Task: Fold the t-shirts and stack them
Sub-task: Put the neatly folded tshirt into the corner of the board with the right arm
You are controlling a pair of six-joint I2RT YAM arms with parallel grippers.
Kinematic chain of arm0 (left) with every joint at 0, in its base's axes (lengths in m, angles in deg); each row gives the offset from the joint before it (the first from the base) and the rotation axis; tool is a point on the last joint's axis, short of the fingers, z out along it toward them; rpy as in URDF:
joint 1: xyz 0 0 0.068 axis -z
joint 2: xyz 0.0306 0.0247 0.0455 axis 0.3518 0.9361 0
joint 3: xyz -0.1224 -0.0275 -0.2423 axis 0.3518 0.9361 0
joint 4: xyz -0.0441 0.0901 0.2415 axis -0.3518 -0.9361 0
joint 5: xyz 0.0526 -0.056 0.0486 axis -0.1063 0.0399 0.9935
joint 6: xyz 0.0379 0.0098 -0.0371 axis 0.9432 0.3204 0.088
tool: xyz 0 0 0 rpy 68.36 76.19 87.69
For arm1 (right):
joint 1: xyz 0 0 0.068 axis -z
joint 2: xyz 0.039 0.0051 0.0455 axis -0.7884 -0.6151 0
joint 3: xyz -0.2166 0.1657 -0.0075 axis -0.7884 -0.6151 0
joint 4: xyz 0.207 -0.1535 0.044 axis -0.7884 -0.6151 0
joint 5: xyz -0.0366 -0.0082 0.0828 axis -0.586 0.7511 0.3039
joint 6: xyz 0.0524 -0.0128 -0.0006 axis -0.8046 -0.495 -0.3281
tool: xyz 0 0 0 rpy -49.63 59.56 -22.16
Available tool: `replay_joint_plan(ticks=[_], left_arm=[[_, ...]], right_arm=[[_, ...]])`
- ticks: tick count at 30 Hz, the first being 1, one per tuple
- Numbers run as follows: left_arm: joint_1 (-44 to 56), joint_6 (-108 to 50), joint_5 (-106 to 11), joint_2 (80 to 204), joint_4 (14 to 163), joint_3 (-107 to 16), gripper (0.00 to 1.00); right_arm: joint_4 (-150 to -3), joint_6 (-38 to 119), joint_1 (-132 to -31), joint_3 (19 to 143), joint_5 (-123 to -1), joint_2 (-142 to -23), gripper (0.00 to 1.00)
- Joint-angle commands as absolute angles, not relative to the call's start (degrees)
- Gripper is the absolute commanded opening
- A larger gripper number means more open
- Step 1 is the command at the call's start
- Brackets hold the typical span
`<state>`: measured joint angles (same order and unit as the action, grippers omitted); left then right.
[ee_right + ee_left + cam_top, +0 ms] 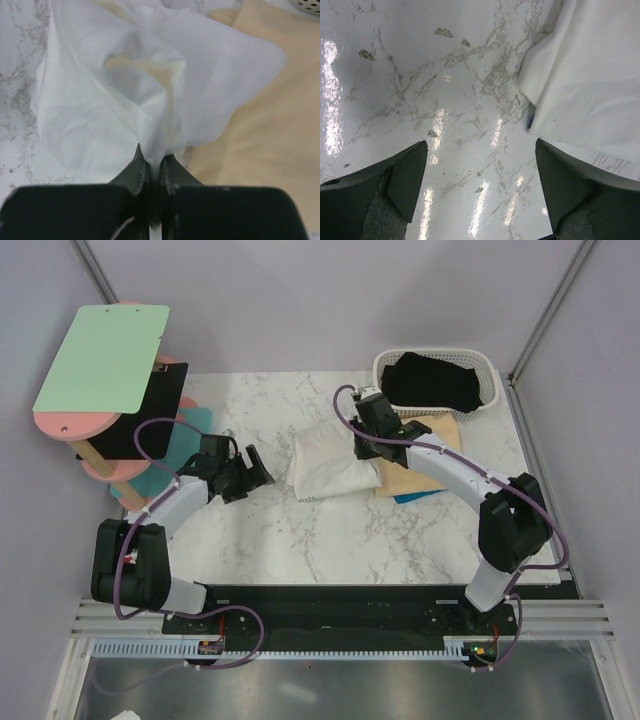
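Observation:
A folded white t-shirt (330,462) lies mid-table, and its cloth (125,85) bunches up in front of the right wrist camera. My right gripper (154,157) is shut on a pinch of that white fabric at its right edge (372,445). Under and right of it lies the tan t-shirt (425,475) (270,125). The black t-shirt (432,382) sits in the basket. My left gripper (250,472) (481,165) hovers open over bare marble just left of the white t-shirt (585,80), with nothing between its fingers.
A white lattice basket (485,362) stands at the back right. A stand with pink shelves and a green board (100,360) fills the back left, teal cloth (185,445) beside it. A blue item (420,497) peeks from under the tan t-shirt.

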<state>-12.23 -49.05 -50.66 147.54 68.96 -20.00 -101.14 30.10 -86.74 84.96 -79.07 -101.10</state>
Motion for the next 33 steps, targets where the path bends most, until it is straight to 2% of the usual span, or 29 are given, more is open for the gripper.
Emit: replay_joint_plan(ticks=[1, 8, 21, 25, 33], left_arm=[[-12.5, -47.8, -49.2, 148.3, 69.5, -19.1, 0.95], [-12.5, -47.7, -49.0, 150.3, 69.9, -18.6, 0.94], [-12.6, -47.3, -48.8, 152.6, 69.9, -19.1, 0.94], [-12.6, -47.3, -48.8, 153.5, 70.0, -19.2, 0.93], [-12.4, -47.4, -49.3, 153.2, 70.0, -19.5, 0.93]], right_arm=[[-103.2, 32.2, -81.5, 84.7, -81.6, -96.8, 0.0], [-104.6, 35.8, -74.6, 83.8, -82.8, -91.7, 0.0], [-107.6, 38.2, -57.7, 86.5, -69.9, -87.3, 0.06], [-107.6, 38.4, -54.3, 85.0, -67.1, -88.6, 0.07], [-109.7, 38.2, -50.5, 85.7, -67.7, -98.9, 0.1]])
